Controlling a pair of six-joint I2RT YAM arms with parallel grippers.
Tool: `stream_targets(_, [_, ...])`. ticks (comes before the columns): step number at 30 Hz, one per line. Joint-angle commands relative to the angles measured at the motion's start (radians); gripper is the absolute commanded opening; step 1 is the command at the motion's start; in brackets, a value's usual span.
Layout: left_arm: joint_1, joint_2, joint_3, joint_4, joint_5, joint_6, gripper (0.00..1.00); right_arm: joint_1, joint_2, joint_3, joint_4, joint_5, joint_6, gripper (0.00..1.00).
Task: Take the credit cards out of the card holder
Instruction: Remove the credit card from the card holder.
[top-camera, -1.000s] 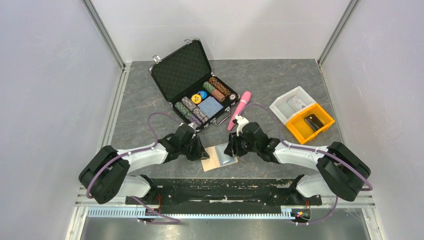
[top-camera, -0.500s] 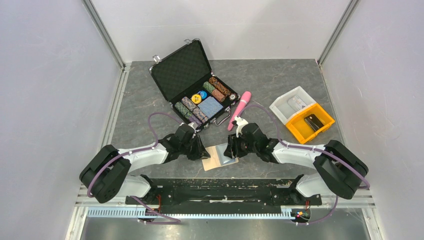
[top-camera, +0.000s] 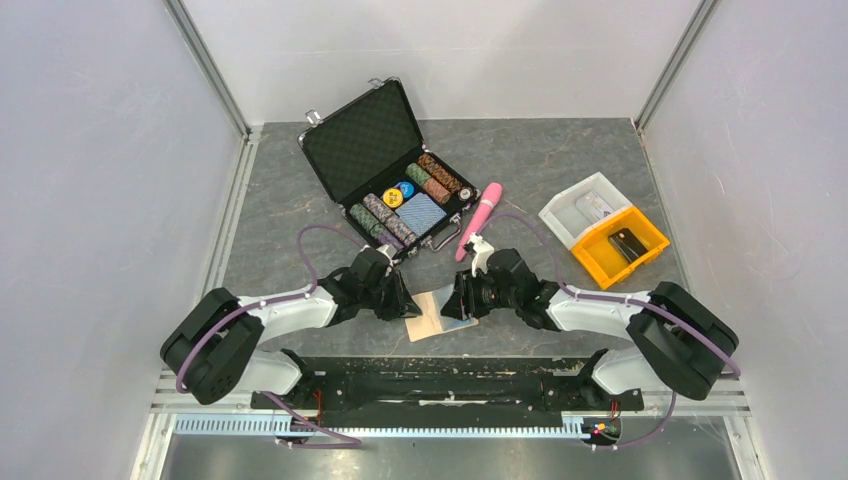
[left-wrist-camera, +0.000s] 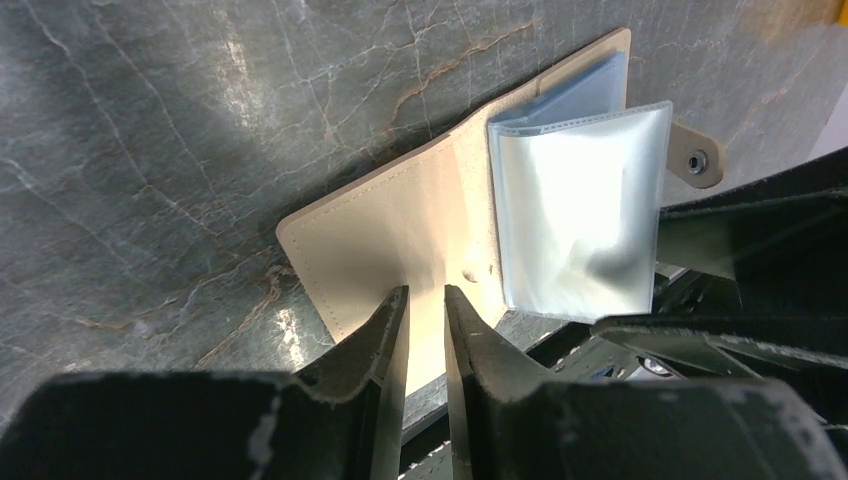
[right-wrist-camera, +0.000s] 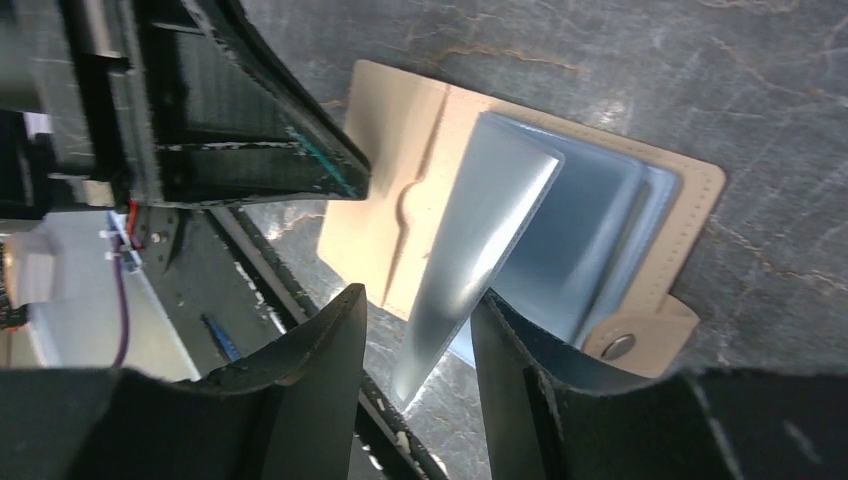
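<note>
The tan card holder (top-camera: 428, 318) lies open near the table's front edge, snap tab (right-wrist-camera: 630, 340) on its right. My left gripper (top-camera: 404, 305) is shut to a narrow slit, tips down on the tan left flap (left-wrist-camera: 400, 220). My right gripper (right-wrist-camera: 418, 300) is open. A silvery clear sleeve leaf (right-wrist-camera: 480, 240) stands up between its jaws, leaning on the right finger. Light blue plastic sleeves (right-wrist-camera: 590, 250) sit in the holder's right half. The leaf also shows in the left wrist view (left-wrist-camera: 575, 210). The right gripper (top-camera: 458, 303) is at the holder's right side.
An open black chip case (top-camera: 372, 150) with poker chips stands at the back left. A pink object (top-camera: 481, 218) lies beside it. A white and orange bin (top-camera: 603, 238) sits at the right. The black base rail (top-camera: 440, 375) runs just beyond the table's front edge.
My right gripper has shifted a little over the holder, and the silvery leaf now stands up between its jaws. The left gripper has stayed on the flap.
</note>
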Motion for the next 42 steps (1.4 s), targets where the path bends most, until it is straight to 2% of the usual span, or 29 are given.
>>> stream_targets(1, [0.004, 0.021, -0.007, -0.014, -0.011, 0.017, 0.27, -0.001, -0.04, -0.018, 0.134, -0.064, 0.058, 0.45])
stream_targets(9, [0.002, 0.016, -0.008, -0.013, -0.009, 0.015, 0.28, 0.014, -0.035, -0.002, 0.164, -0.102, 0.039, 0.43])
stream_targets(15, [0.004, 0.015, 0.001, -0.013, 0.005, 0.006, 0.29, 0.067, 0.08, 0.033, 0.162, -0.095, 0.013, 0.41])
stream_targets(18, [0.004, 0.009, 0.003, -0.014, 0.003, 0.007, 0.29, 0.072, 0.067, 0.037, 0.14, -0.066, -0.001, 0.46])
stream_targets(22, [0.004, 0.003, 0.001, -0.018, -0.001, 0.009, 0.29, 0.07, -0.002, 0.081, -0.047, 0.099, -0.085, 0.52])
stream_targets(28, [0.004, 0.007, 0.007, -0.019, -0.002, 0.011, 0.3, 0.054, -0.05, 0.081, -0.152, 0.238, -0.106, 0.6])
stream_targets(42, [0.004, 0.012, 0.01, -0.024, 0.001, 0.012, 0.3, 0.051, -0.009, 0.075, -0.16, 0.237, -0.088, 0.61])
